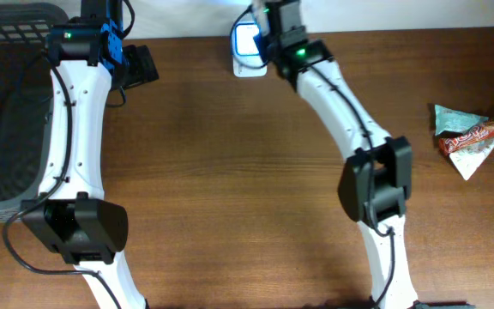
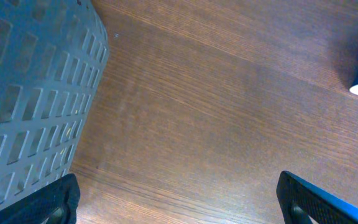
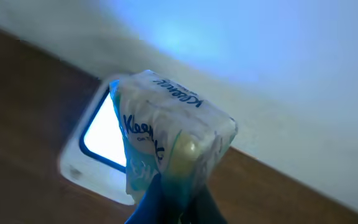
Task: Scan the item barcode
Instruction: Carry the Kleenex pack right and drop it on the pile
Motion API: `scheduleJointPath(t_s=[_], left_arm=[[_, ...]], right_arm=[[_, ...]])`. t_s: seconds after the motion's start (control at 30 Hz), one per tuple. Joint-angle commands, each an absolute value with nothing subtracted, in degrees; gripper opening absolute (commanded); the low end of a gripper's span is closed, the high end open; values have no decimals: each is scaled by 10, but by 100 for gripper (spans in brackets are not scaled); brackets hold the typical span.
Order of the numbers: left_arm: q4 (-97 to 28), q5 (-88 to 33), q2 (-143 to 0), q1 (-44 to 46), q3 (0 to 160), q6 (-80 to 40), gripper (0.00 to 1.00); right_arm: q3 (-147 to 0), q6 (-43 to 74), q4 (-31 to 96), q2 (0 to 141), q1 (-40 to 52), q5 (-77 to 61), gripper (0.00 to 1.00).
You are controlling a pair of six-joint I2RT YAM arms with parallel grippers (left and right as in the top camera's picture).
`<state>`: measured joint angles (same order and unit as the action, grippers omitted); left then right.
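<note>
I'm looking down on the brown wooden table (image 1: 230, 172), which is filling most of the overhead view, with a dark grey mesh basket (image 1: 7, 86) sitting at its left edge. The left arm (image 1: 75, 146) is reaching up along the basket's side, and the right arm (image 1: 350, 120) is stretching diagonally towards the far edge of the table, where the pale wall (image 3: 291, 62) is beginning. The left gripper (image 2: 185, 205) is hanging over bare wood just beside the basket with its jaws spread wide and nothing between them. At the far edge, the scanner (image 1: 247, 43) is standing upright on the table, its window glowing white-blue. The right gripper (image 3: 176, 190) is hovering above it, its fingers pinched together on the lower end of a tissue pack (image 3: 166, 124). The pack, a soft plastic wrap with blue lettering, is standing up from the fingers and tilting over the scanner's lit window. From the wrist camera the pack seems to be slightly in front of the window rather than touching it, though I can't be sure. Well apart, near the table's right edge, a couple of snack packets (image 1: 470, 137) are lying together, one pale green and one red
</note>
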<state>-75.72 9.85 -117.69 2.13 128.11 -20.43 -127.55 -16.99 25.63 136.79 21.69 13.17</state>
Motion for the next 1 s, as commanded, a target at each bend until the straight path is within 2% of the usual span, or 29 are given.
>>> scheduleJointPath(t_s=[0.0, 0.07, 0.17, 0.23, 0.3, 0.47, 0.6, 0.67, 0.8, 0.9, 0.97], left_arm=[[-757, 99, -1177, 21, 1282, -208, 99], [-757, 99, -1177, 21, 1282, -208, 99], [-757, 99, -1177, 21, 1282, -208, 99], [-757, 99, -1177, 21, 1282, -208, 99], [-757, 99, -1177, 21, 1282, -208, 99], [-757, 99, -1177, 21, 1282, -208, 99], [-757, 99, -1177, 21, 1282, -208, 99], [-757, 99, -1177, 21, 1282, -208, 99], [-757, 99, -1177, 21, 1282, -208, 99], [-757, 99, -1177, 21, 1282, -208, 99], [-757, 99, -1177, 21, 1282, -208, 99]], right_arm=[[-1274, -268, 242, 1400, 233, 202, 4], [-1274, -265, 241, 1402, 234, 196, 4], [-1281, -174, 230, 1396, 229, 258, 4], [-1305, -83, 271, 1371, 207, 275, 4], [-1323, -47, 331, 1342, 170, 277, 4], [-1331, 117, 575, 1290, -11, 331, 4], [-1315, 268, 738, 1301, -172, 297, 4], [-1307, 269, 770, 1313, -233, 220, 4], [-1277, 269, 754, 1316, -283, 156, 4], [-1251, 269, 727, 1316, -286, 156, 41], [-1249, 269, 731, 1316, -286, 155, 40]])
